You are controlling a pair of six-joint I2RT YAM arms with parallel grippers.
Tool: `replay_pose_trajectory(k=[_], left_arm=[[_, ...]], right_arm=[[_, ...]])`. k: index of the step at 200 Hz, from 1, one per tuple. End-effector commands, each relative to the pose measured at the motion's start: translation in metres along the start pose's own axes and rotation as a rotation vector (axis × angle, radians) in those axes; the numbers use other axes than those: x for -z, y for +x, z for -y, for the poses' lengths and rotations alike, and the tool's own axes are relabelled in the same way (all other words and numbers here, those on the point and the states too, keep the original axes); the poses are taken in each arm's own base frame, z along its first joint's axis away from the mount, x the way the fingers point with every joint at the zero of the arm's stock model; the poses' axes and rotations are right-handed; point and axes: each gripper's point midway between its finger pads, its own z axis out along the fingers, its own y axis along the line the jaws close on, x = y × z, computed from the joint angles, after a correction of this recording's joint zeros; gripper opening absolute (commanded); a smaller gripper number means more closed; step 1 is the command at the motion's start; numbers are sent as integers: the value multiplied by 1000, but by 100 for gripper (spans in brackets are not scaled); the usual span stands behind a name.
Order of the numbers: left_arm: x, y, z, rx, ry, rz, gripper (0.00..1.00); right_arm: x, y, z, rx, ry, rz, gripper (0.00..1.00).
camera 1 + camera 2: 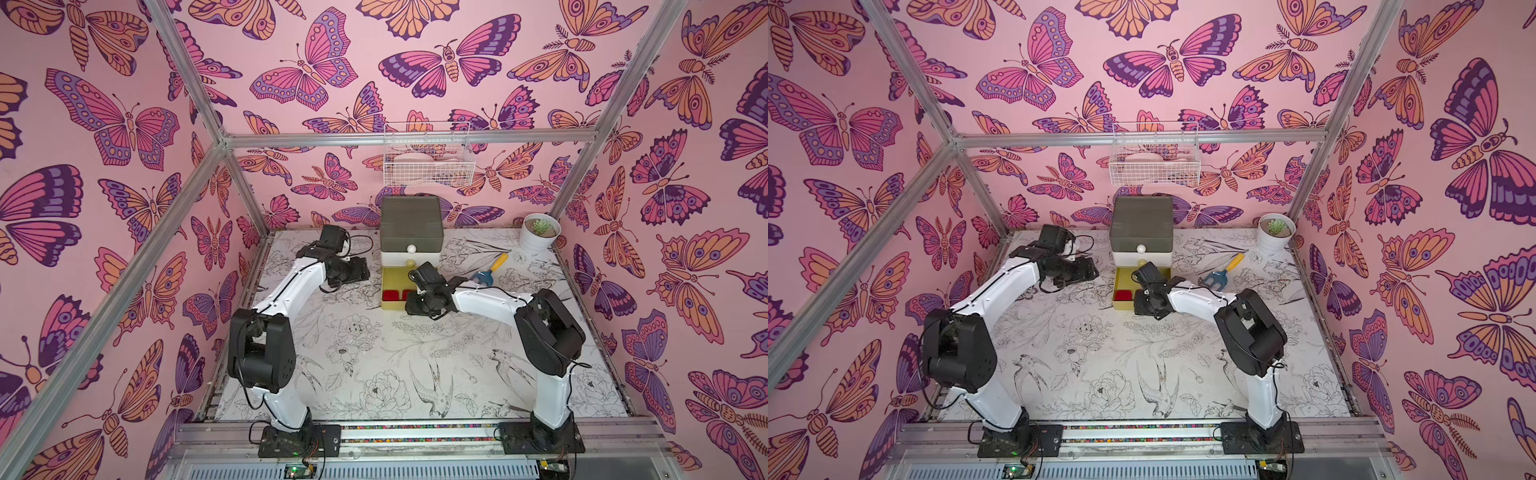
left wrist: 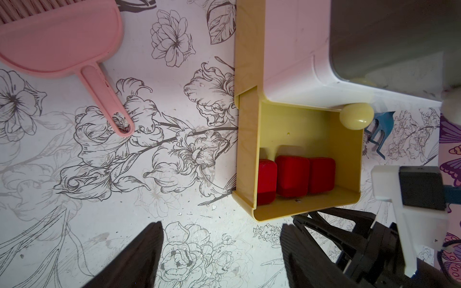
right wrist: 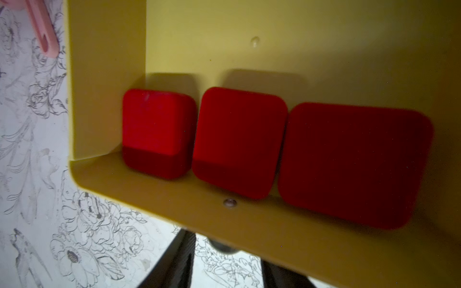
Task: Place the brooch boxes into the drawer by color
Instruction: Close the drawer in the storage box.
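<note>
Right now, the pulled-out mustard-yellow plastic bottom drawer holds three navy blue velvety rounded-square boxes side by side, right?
Not quite: the three velvety boxes are red, not navy blue. The right wrist view shows them side by side in the pulled-out mustard-yellow bottom drawer.

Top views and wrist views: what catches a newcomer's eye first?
Three red velvety brooch boxes stand out, lying in a row inside the pulled-out mustard-yellow bottom drawer. In both top views, the pink butterfly wallpaper covers the walls around the table.
</note>
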Motion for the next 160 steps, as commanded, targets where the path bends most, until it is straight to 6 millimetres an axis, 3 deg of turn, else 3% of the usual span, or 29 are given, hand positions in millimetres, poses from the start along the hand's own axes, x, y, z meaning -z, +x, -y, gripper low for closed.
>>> replay_pose_trajectory(k=[1,29,85,160], left_arm=[[6,4,-1,-12,8,4,80],[4,5,-1,-10,16,-5,80],[10,2,-5,-6,5,11,81],[14,11,-12,4,7,2,81]], right_arm=[[-3,-8,2,9,61,35,44],[-7,-7,2,14,77,42,41],[-8,-12,4,6,89,75,24],[0,-47,-1,19,100,195,23]])
